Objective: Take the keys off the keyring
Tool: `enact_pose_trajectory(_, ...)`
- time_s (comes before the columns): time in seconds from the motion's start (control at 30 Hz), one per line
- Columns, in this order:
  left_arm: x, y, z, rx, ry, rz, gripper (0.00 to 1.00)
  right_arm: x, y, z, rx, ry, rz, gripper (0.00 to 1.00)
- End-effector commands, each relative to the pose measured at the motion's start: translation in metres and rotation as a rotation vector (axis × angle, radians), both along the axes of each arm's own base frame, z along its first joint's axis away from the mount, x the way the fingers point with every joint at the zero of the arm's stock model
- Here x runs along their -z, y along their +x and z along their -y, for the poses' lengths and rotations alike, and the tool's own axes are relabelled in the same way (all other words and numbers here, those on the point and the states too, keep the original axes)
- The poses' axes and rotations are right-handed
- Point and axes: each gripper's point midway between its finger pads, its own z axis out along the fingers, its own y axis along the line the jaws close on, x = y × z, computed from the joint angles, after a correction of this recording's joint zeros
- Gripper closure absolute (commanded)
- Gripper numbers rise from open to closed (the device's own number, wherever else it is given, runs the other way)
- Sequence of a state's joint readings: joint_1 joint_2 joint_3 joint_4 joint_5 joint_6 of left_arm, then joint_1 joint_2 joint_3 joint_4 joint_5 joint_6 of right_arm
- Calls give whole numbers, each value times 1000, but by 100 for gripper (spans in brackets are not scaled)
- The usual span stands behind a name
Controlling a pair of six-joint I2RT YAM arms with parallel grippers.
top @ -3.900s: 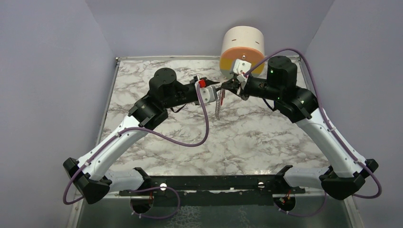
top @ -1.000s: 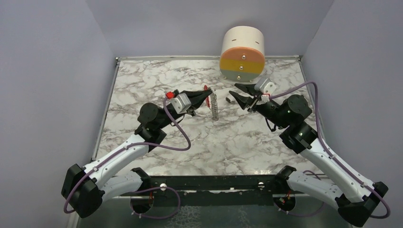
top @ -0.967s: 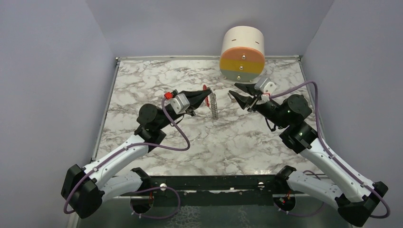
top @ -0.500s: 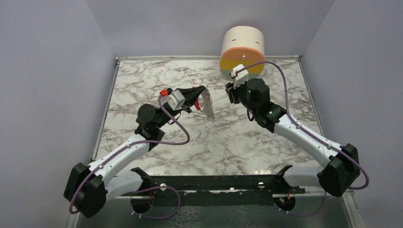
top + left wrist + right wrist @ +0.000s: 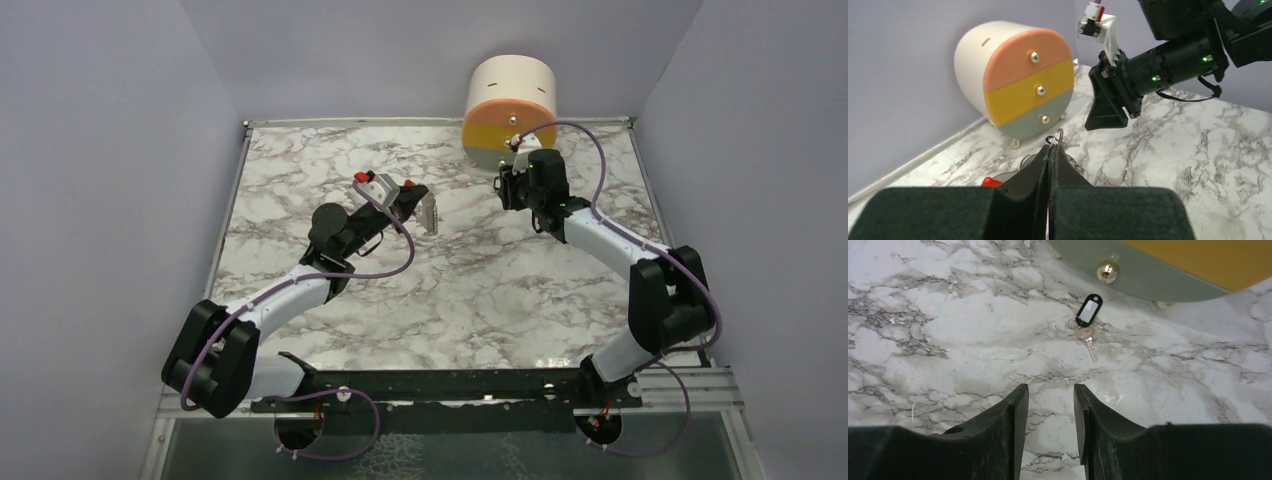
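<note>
My left gripper (image 5: 1049, 150) is shut on the keyring (image 5: 1057, 136), a thin metal loop that sticks out past its fingertips. Below the fingers hangs the bunch of keys: a red piece (image 5: 990, 181) shows at the left in the left wrist view. From above, a silvery strip (image 5: 428, 213) dangles from the left gripper (image 5: 415, 198). My right gripper (image 5: 1050, 387) is open and empty, pointing down at the table. Ahead of it lies a loose silver key (image 5: 1090, 343) with a black tag (image 5: 1088, 310). The right gripper (image 5: 507, 188) hovers to the right of the bunch, apart from it.
A round drawer unit (image 5: 510, 100) with pink, yellow and grey-green fronts stands at the back of the marble table (image 5: 480, 290). Its bottom drawer (image 5: 1173, 270) is just beyond the loose key. Purple walls enclose the table on three sides.
The right arm has swung back toward the drawer unit and now points down at the table in front of it. The left gripper has moved lower with the bunch still hanging from it.
</note>
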State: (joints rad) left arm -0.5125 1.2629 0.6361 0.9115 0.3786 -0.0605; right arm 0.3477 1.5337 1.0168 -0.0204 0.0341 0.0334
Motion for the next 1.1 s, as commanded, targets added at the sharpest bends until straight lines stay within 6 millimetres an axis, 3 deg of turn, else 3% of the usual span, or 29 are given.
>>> enact_pose_trajectory(0.0,-2,-6,4,48,-20,17,100,-4,24,-17,-19,50,29,60)
enact_pose_trajectory(0.3,42,-9,-8,15,4,-109,100,43,53,-14,43,19,-4,57)
enact_pose_trajectory(0.53,57,-25,-15,43,-36,-155,100,78,77,-17,58,-12,-42,57)
enact_pose_trajectory(0.73,66,-24,-15,38,-4,-215,100,92,92,-7,105,-52,-31,57)
enact_pose_trajectory(1.07,114,-7,-9,17,79,-328,100,108,119,7,170,-167,-56,57)
